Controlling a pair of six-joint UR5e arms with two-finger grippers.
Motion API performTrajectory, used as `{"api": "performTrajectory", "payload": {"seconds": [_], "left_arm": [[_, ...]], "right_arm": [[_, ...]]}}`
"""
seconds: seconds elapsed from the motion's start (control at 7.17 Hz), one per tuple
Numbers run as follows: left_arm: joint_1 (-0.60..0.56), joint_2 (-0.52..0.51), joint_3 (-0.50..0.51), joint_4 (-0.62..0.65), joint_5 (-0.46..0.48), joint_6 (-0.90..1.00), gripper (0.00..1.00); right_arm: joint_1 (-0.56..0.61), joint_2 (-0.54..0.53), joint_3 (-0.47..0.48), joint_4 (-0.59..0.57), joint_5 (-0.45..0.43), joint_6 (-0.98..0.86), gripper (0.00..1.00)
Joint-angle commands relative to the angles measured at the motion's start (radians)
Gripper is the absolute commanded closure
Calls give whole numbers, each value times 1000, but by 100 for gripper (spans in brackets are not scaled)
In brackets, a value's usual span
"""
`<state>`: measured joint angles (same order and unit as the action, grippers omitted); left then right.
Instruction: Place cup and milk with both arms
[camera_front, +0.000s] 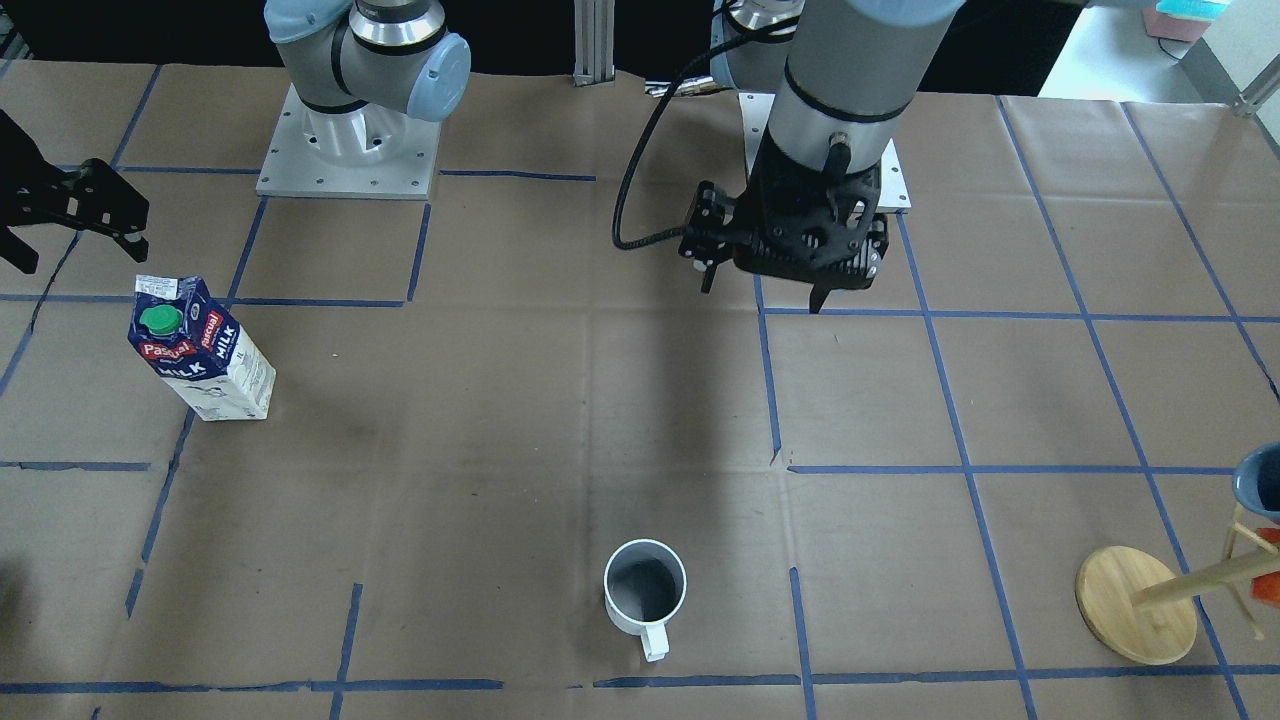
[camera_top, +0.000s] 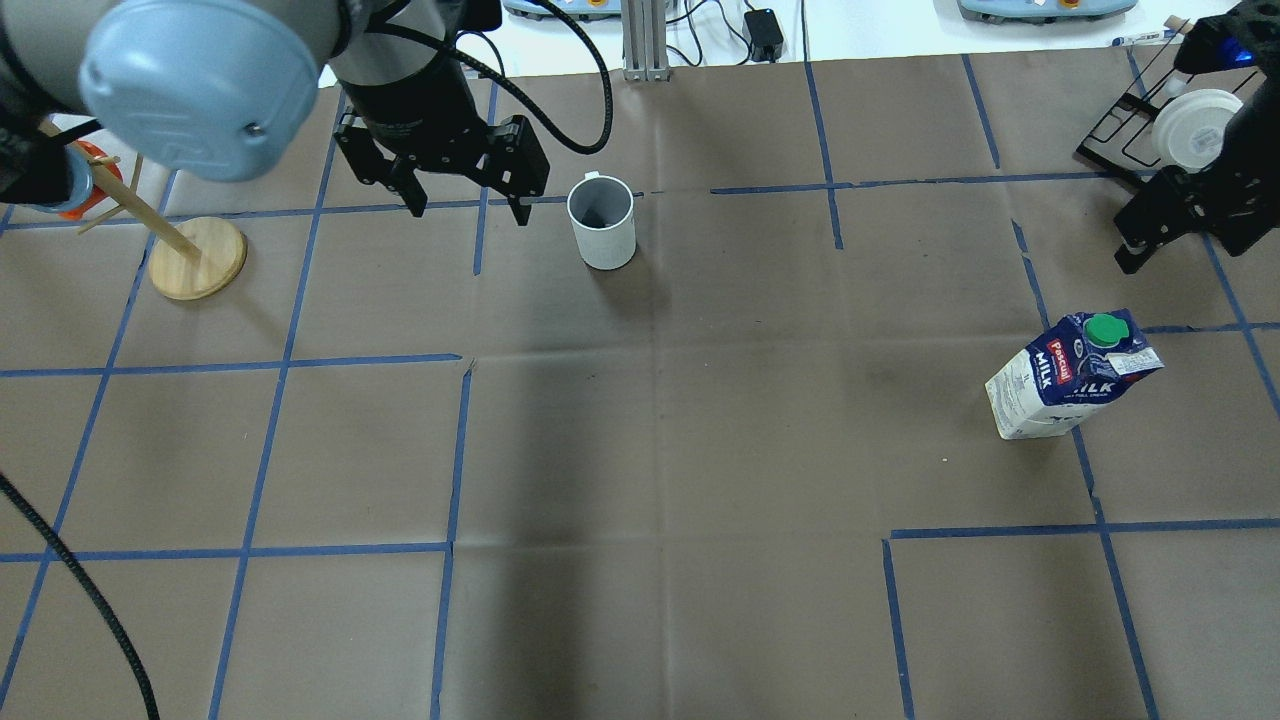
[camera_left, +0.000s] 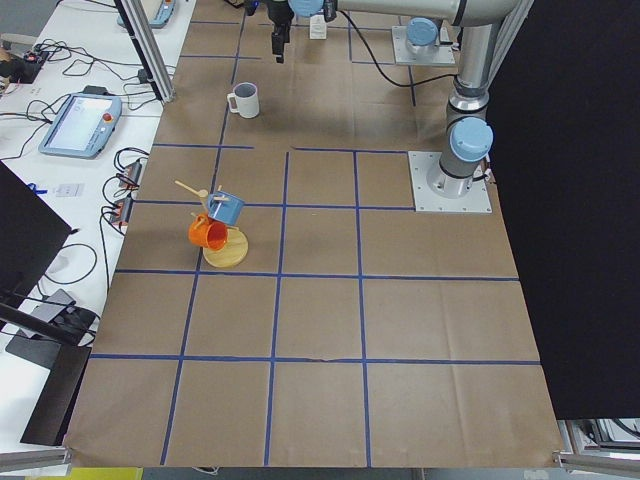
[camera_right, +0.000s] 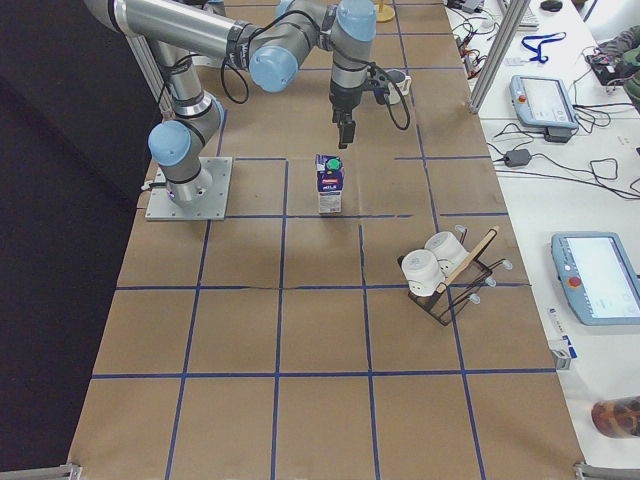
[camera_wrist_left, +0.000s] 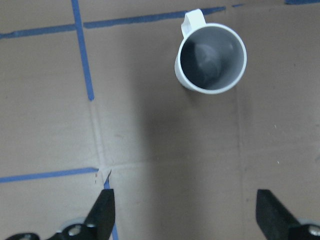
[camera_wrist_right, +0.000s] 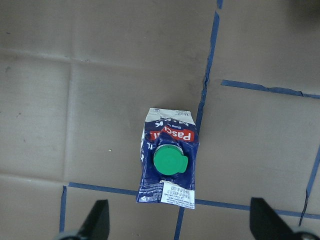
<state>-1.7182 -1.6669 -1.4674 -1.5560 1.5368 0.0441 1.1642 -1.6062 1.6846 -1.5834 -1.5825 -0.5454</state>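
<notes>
Brown-papered worktop (camera_top: 700, 450) carries the upright cup (camera_top: 601, 222), left hand (camera_top: 468, 210) spread empty near it, milk (camera_top: 1070, 380) well apart from it, right hand (camera_wrist_right: 179, 222) farther still, likewise spread empty.

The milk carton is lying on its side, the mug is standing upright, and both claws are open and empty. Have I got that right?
Not quite. The milk stands upright, green cap on top, as the exterior right view shows. The mug is upright, and the left gripper and right gripper are open and empty.
</notes>
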Motion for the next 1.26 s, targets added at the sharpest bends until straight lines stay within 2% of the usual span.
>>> {"api": "performTrajectory", "payload": {"seconds": [0.0, 0.28, 1.12], "left_arm": [[31, 123, -97, -12, 0, 23, 0], [46, 154, -129, -12, -1, 22, 0], [48, 150, -133, -10, -7, -7, 0]], "right_arm": [[-11, -8, 103, -62, 7, 30, 0], [-11, -9, 185, -159, 7, 33, 0], [-9, 32, 282, -318, 6, 58, 0]]}}
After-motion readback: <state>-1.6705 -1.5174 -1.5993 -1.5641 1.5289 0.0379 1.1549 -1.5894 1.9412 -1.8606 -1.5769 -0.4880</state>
